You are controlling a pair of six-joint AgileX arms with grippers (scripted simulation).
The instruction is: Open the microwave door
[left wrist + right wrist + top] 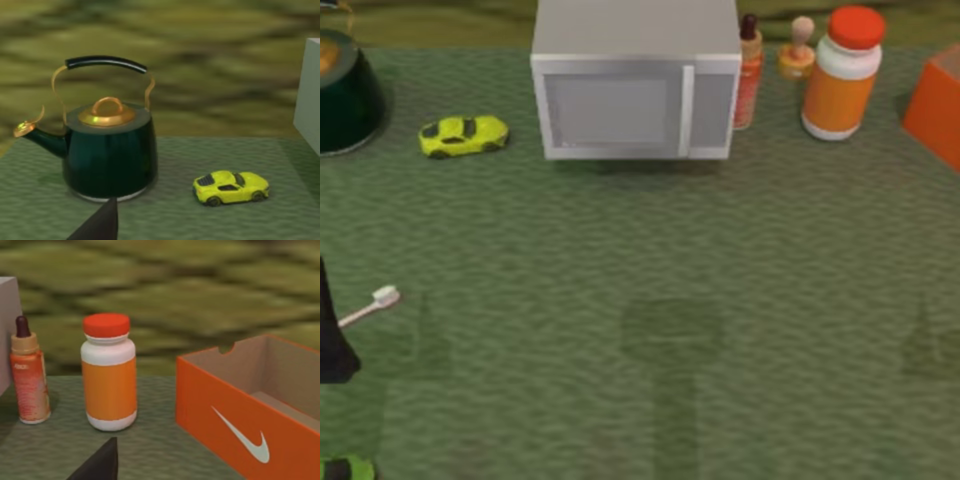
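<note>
The microwave door is shut flush on the microwave at the table's far centre. I cannot tell either gripper's state: neither arm is near it. Approach has not begun. Next move: bring one gripper to the pale handle edge.

A table under a mottled green cloth fills the top view — behind its far edge lies a blurred olive-and-brown backdrop.
</note>
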